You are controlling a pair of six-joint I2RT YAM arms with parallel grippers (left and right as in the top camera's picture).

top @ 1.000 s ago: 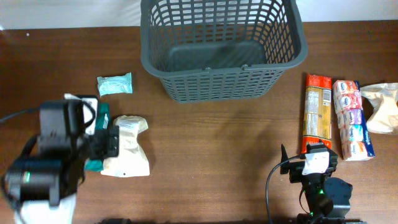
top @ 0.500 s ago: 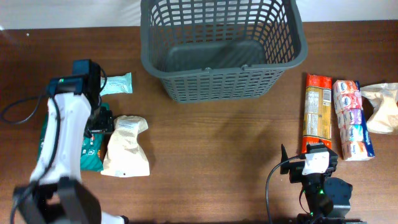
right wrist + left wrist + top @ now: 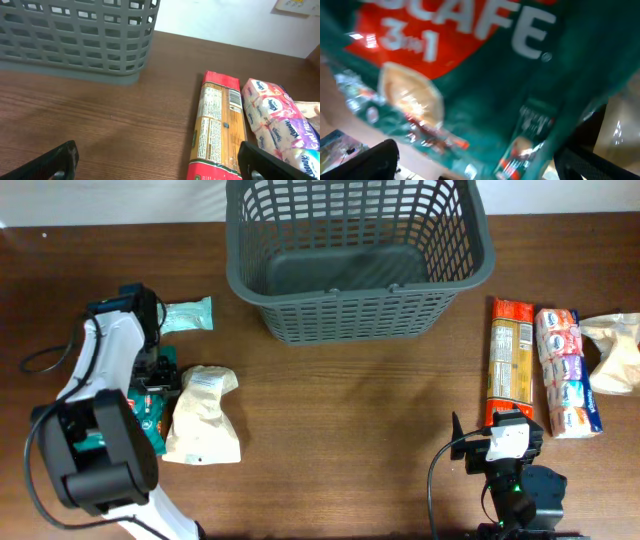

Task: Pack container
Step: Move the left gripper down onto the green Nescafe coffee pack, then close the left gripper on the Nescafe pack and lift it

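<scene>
Overhead: the left end effector (image 3: 158, 378) hangs over a green coffee packet (image 3: 152, 425) on the worktop (image 3: 340, 410). A beige pouch (image 3: 203, 420) lies just to its right and a teal sachet (image 3: 188, 313) just beyond it. The container (image 3: 350, 315) stands well apart, farther back and to its right. The right end effector (image 3: 500, 425) sits near the front edge, with a pasta packet (image 3: 510, 355) straight ahead of it.

Left wrist: the coffee packet (image 3: 485, 90) fills the blurred view close beneath the end effector (image 3: 475, 160). Its fingers (image 3: 375, 160) stand wide apart, and I cannot tell whether they touch the packet.

Right wrist: the end effector (image 3: 157, 160) is spread wide and holds nothing. The container (image 3: 75, 35) stands ahead to its left, the pasta packet (image 3: 220, 130) ahead to its right, and a tissue pack (image 3: 272, 120) is beside that.
</scene>
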